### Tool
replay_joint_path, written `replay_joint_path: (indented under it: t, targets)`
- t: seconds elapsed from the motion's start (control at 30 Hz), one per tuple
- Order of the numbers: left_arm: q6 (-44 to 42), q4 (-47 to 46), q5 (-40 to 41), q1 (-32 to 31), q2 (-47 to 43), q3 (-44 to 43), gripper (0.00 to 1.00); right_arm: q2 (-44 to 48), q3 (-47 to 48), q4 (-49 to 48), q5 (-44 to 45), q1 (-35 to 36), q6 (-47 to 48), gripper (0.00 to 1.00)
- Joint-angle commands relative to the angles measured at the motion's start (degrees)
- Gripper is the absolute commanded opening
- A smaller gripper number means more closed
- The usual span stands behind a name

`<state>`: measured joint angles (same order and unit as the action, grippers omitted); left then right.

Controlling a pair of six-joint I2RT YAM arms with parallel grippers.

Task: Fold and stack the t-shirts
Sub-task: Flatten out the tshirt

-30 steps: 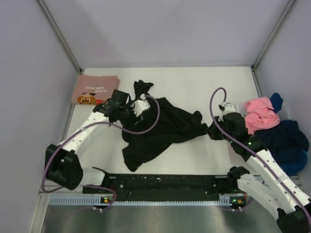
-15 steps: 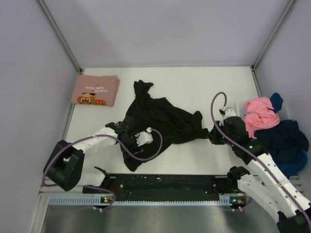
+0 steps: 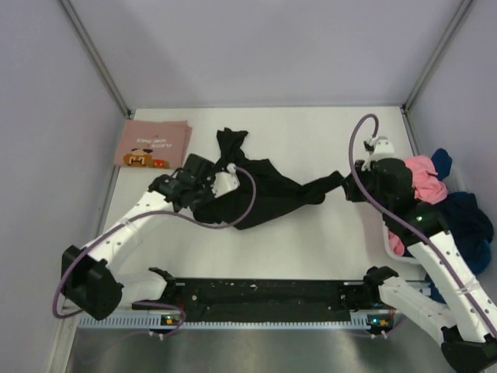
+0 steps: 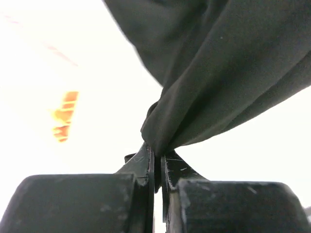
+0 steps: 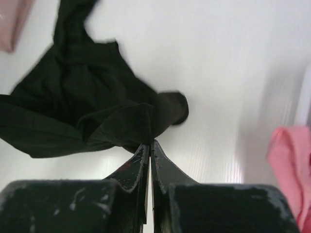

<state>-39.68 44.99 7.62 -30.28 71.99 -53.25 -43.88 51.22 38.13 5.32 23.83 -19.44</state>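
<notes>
The black t-shirt (image 3: 268,190) hangs bunched and stretched between my two grippers over the middle of the table. My left gripper (image 3: 208,186) is shut on its left part; the left wrist view shows the jaws (image 4: 157,154) pinching a fold of black cloth (image 4: 218,73). At the shirt's right end my right gripper (image 3: 346,186) is also shut on it, the cloth (image 5: 82,111) gathered at its fingertips (image 5: 151,144). A folded pink t-shirt with a cartoon print (image 3: 153,144) lies flat at the back left.
A heap of unfolded t-shirts sits at the right edge: pink (image 3: 425,172), blue (image 3: 441,163) and navy (image 3: 466,225), close behind my right arm. Grey walls enclose the table on three sides. A black rail (image 3: 264,294) runs along the near edge.
My left gripper dropped to the shirt's near-left part, shut on it and carried it back up. The right gripper pulled its end back and to the right. The shirt is now drawn out narrower.
</notes>
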Motion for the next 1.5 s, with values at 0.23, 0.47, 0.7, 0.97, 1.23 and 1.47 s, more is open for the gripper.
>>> replay_joint_path:
  t: [0.23, 0.47, 0.7, 0.97, 1.23, 1.47]
  targets:
    - [-10.4, -3.6, 22.2, 0.5, -11.2, -22.8, 0.0, 0.7, 22.6, -1.7, 1.9, -0.2, 8.9, 0.0]
    - [-7.9, 0.8, 12.4, 0.5, -20.0, 0.7, 0.0, 7.6, -2.5, 0.6, -18.3, 3.1, -16.8, 0.0]
    - [-9.0, 14.9, -7.3, 0.5, -29.6, 16.3, 0.39, 19.5, -22.5, 7.9, -10.2, 31.0, -41.3, 0.0]
    - [-9.5, 25.7, -8.2, 0.4, -32.6, 16.9, 0.64, 8.2, -16.5, 19.5, -7.5, 49.2, -49.3, 0.56]
    - [-8.6, 24.8, -0.7, 0.4, -34.5, 17.4, 0.62, -3.9, -3.4, 22.4, 16.0, 46.1, -38.6, 0.65]
    - [-6.6, 23.3, -1.2, 0.4, -34.7, 18.8, 0.62, -27.3, 4.1, 8.6, 19.0, 40.5, -22.5, 0.65]
